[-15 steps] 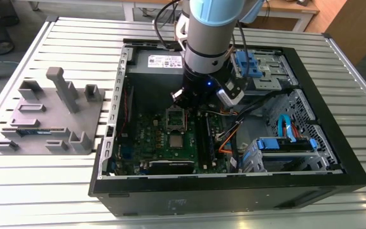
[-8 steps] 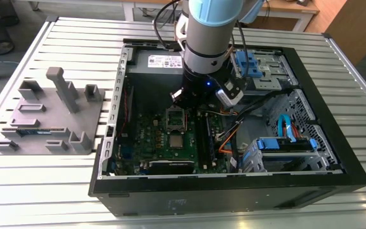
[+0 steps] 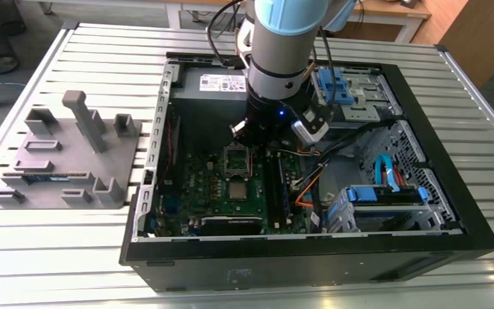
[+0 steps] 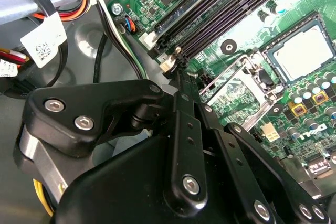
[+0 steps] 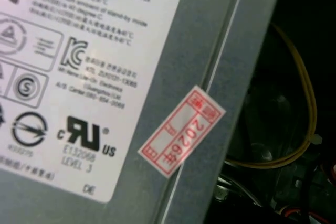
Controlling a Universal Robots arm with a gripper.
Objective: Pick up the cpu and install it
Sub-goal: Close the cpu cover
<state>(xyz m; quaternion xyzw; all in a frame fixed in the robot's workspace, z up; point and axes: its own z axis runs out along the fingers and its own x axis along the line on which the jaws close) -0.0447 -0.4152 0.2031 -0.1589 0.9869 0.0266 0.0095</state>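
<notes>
Cpu, upper right: light, rigid, fragile; best taken by opposite edges. Gripper fingers together, empty.

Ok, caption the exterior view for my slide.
Robot arm's gripper poised inside the open computer case, above the motherboard, with the cpu lying on it.
</notes>
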